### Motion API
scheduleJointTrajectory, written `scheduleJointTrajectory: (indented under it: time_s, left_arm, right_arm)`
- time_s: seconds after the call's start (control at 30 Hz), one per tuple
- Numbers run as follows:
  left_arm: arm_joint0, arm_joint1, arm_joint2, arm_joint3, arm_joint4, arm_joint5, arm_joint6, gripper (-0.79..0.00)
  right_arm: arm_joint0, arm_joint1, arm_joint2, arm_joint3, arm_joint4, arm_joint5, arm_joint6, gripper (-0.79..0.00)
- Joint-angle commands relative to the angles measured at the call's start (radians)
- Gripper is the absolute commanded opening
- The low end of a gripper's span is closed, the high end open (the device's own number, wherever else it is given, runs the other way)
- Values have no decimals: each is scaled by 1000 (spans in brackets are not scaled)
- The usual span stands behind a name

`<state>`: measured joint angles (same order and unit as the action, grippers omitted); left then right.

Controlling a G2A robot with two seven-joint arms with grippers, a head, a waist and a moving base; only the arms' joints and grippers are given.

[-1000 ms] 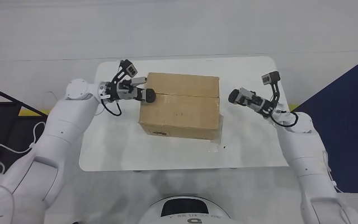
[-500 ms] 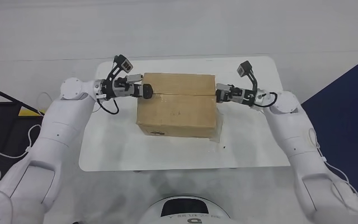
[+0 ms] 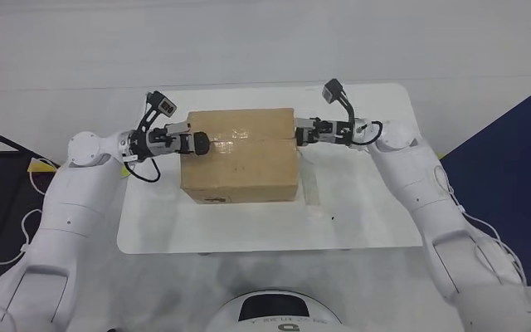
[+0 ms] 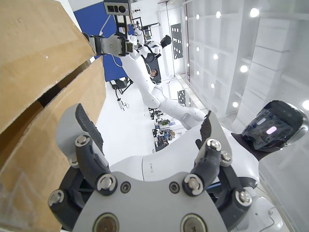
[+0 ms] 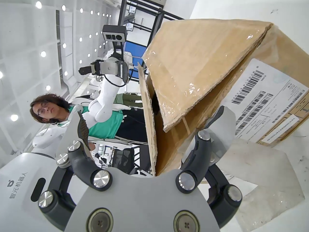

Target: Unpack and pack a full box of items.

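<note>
One cardboard box is seen on the white bench, set a little toward 9 o'clock of the bench's middle, with its top flaps down and their seam running from 9 to 3 o'clock. Compared with a second ago, the box has been shifted toward 9 o'clock. The right end effector, which was held well apart from the box at 3 o'clock, has been brought up against that end of the seam. The left end effector has been drawn back with the box and is kept at the seam's 9 o'clock end. In the left wrist view the fingers of the left end effector are spread apart, one lying against the cardboard beside a dark gap between the flaps. In the right wrist view the right end effector is likewise spread, with a flap edge standing between its fingers and nothing clamped. It is judged that the unpacking is only at its start: both seam ends are now covered, so the flaps could be parted next, and no item has yet been taken out. Clear tape is seen glinting on the flap. A white shipping label with barcodes and small print is stuck on the 3 o'clock face, and a smaller mark is seen on the 6 o'clock face, too small to be made out.
</note>
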<state>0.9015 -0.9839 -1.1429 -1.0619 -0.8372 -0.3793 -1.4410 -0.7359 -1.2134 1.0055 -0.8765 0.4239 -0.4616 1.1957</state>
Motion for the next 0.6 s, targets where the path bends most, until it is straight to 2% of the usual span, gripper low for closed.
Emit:
scheduleJointTrajectory:
  time_s: [0.0, 0.2, 0.4, 0.57]
  left_arm:
    - [-18, -9, 17, 48, 17, -19, 19, 0]
    - [-108, -41, 81, 185, 61, -41, 41, 0]
    - [-150, -73, 127, 299, 53, -43, 48, 0]
    - [-177, -104, 159, 379, 0, -10, 10, 0]
  right_arm:
    - [-9, 3, 16, 14, 18, -37, -2, 0]
    - [-70, 29, 85, 3, 11, -128, -28, 0]
    - [-86, 36, 101, -7, 9, -136, -29, 0]
    - [-86, 36, 101, -7, 9, -136, -29, 0]
